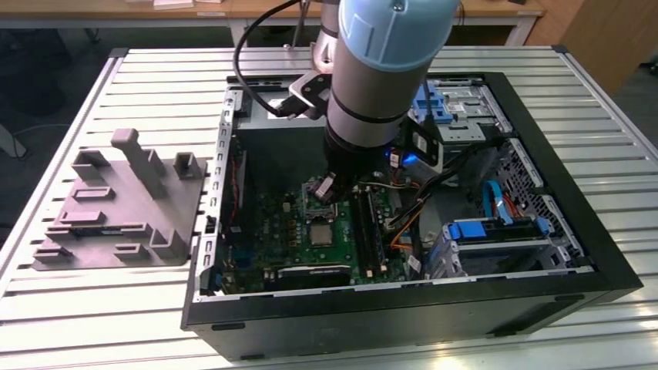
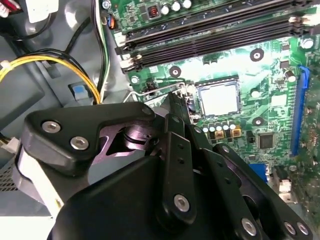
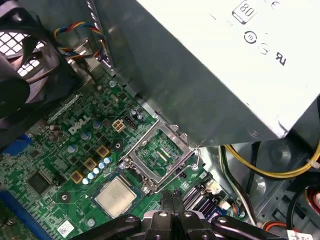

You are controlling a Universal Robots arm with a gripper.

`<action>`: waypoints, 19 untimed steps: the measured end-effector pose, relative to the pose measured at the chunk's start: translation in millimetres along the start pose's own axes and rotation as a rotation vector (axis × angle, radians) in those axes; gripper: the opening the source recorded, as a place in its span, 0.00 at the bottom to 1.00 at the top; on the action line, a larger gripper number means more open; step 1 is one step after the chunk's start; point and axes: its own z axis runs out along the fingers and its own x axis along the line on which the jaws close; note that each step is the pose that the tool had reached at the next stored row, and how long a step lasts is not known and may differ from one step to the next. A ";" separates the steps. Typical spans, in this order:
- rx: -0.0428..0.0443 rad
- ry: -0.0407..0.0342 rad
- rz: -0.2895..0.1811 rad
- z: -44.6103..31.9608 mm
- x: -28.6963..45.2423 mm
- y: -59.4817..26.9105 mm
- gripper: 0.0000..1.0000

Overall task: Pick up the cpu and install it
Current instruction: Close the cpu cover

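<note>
The cpu (image 1: 322, 236) is a small silvery square lying flat in the motherboard socket inside the open computer case. It appears in both wrist views (image 2: 219, 98) (image 3: 116, 196). The socket's metal load plate (image 3: 159, 154) stands swung open beside the chip (image 1: 317, 203). My gripper (image 1: 331, 189) hangs low over the board, just beside the socket at the raised plate's edge. Its thin black fingers (image 3: 172, 196) are pressed together with nothing visible between them, and the tip (image 2: 181, 97) sits close to the socket frame and wire lever.
A grey plastic fixture (image 1: 119, 204) with posts and slots lies on the slatted table at the exterior view's left. Around the socket are the power supply box (image 3: 225, 60), memory slots (image 2: 210, 30), yellow cables (image 2: 50, 65), a fan (image 3: 20, 70) and blue drive brackets (image 1: 494, 230).
</note>
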 end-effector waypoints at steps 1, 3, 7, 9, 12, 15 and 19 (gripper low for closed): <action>-0.0014 0.0025 -0.014 0.4 0.0 -0.1 0.11; -0.0045 0.0083 -0.047 1.0 0.1 -0.3 0.11; -0.0037 0.0102 -0.068 4.9 -1.5 -0.2 0.11; -0.0013 0.0098 -0.068 7.9 -4.2 1.2 0.11; 0.0007 0.0105 -0.069 11.3 -9.4 3.4 0.11; 0.0007 0.0106 -0.070 14.0 -14.1 4.4 0.11; -0.0034 0.0141 -0.103 15.8 -15.1 4.4 0.11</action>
